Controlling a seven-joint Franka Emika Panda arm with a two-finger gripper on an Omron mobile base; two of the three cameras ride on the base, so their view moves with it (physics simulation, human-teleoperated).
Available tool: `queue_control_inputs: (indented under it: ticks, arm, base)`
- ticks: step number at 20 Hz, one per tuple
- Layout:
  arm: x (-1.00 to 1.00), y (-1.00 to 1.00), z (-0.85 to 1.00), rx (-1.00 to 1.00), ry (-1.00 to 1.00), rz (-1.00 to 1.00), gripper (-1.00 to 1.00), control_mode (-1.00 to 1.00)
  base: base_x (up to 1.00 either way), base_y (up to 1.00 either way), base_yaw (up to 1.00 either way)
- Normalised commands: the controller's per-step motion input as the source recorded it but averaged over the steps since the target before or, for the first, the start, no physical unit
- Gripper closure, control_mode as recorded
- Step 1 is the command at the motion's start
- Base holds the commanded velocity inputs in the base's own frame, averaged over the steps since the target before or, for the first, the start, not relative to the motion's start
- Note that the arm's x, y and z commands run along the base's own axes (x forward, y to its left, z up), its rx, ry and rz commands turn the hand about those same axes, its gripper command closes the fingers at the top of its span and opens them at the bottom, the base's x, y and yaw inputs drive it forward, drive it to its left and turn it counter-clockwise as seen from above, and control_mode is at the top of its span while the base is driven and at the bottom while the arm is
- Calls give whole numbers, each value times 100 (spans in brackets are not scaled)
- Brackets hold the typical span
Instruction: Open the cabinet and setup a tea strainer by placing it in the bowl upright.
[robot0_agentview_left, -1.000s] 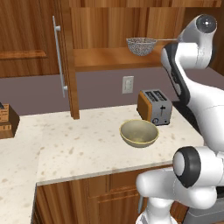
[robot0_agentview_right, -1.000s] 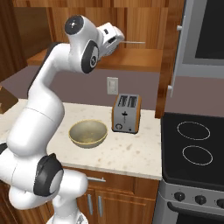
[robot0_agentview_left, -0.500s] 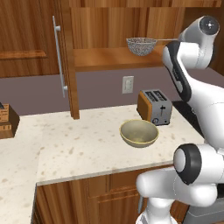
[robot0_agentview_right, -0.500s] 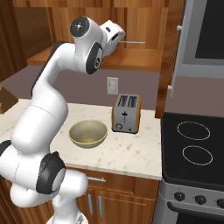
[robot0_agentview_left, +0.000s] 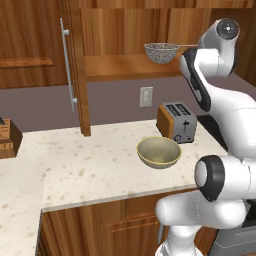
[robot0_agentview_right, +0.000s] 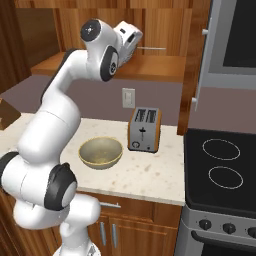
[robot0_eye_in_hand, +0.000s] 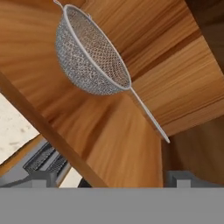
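Note:
The cabinet stands open, its door swung out to the left with the silver bar handle facing me. On its lowest shelf sits the tea strainer, a grey mesh dish whose thin handle points right. In the hand view the tea strainer lies ahead and its handle runs back toward my open gripper. Nothing is between the fingers. The bowl rests on the counter below the shelf, tan and upright, and the bowl holds nothing.
A toaster stands just behind and right of the bowl, under a wall outlet. A knife block sits at the counter's far left. A black stove top adjoins the counter on the right.
The arm's upper joints have shifted slightly near the shelf. The strainer and bowl have not moved, and the jaws stay open.

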Motion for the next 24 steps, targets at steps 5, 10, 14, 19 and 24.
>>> queue_control_inputs:
  ticks: [5, 10, 14, 19, 24]
  arm:
    - [36, -1, 0, -4, 8, 0, -100, -100]
    - [37, -17, 0, -4, 14, -1, -100, -100]
    - [29, -24, 0, -8, 14, -3, -100, -100]
    - [19, -16, 0, -8, 2, -1, -100, -100]
    - [20, -8, 0, -8, -3, 0, -100, -100]
  base:
    - [0, 0, 0]
    - [0, 0, 0]
    - [0, 0, 0]
    - [0, 0, 0]
    - [0, 0, 0]
